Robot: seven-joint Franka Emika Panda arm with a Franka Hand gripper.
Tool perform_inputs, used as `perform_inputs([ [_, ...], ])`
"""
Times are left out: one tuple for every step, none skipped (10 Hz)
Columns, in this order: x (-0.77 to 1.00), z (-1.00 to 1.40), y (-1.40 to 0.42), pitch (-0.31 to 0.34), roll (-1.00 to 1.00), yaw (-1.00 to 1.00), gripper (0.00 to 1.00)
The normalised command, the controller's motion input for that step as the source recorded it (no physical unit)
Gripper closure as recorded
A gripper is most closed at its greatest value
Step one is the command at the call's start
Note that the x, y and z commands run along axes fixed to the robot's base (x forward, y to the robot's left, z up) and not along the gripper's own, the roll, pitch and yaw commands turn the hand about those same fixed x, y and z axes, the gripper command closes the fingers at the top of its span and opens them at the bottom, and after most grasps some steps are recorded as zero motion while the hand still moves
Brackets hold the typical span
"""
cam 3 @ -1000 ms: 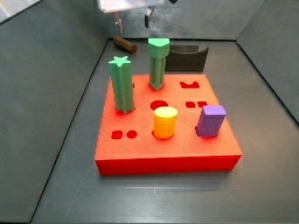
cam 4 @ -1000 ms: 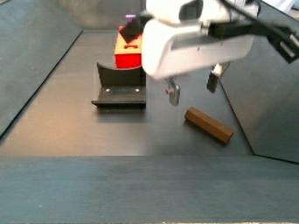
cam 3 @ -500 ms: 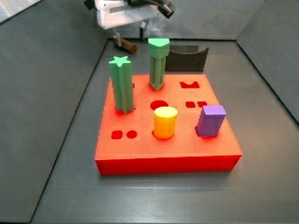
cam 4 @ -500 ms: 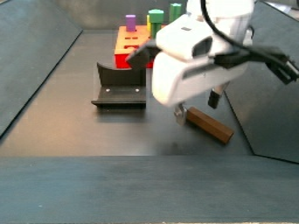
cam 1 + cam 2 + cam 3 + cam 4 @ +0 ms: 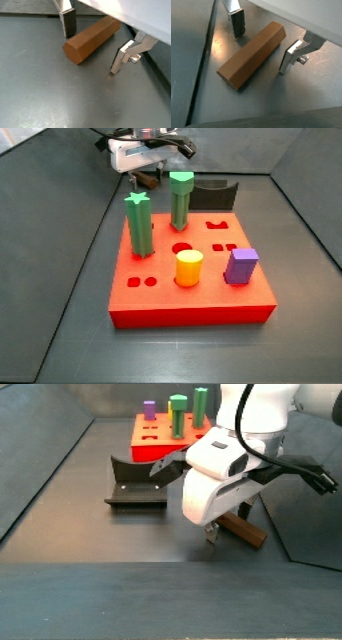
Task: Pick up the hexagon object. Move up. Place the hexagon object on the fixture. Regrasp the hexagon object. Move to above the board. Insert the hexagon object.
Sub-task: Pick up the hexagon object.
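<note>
A brown hexagon bar [image 5: 251, 55] lies flat on the grey surface [image 5: 271, 105], near the side wall. The claw [image 5: 261, 42] is low over it, with its silver fingers [image 5: 236, 20] spread apart on either side of the bar and not touching it in both wrist views. In a side view, the white arm sits just beside the dark fixture [image 5: 134, 484], with the red board [image 5: 154, 439] behind it. That board holds green, yellow and purple pegs.
</note>
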Motion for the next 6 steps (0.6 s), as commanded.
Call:
perform_inputs([
  [-0.09,0.00,0.00,0.000,0.02,0.00,0.00],
  [-0.03,-0.01,0.00,0.000,0.07,0.00,0.00],
  [0.00,0.00,0.00,0.000,0.00,0.00,1.00],
  [0.00,0.00,0.00,0.000,0.00,0.00,1.00],
  [0.00,0.00,0.00,0.000,0.00,0.00,1.00],
  [0.00,0.00,0.00,0.000,0.00,0.00,1.00],
])
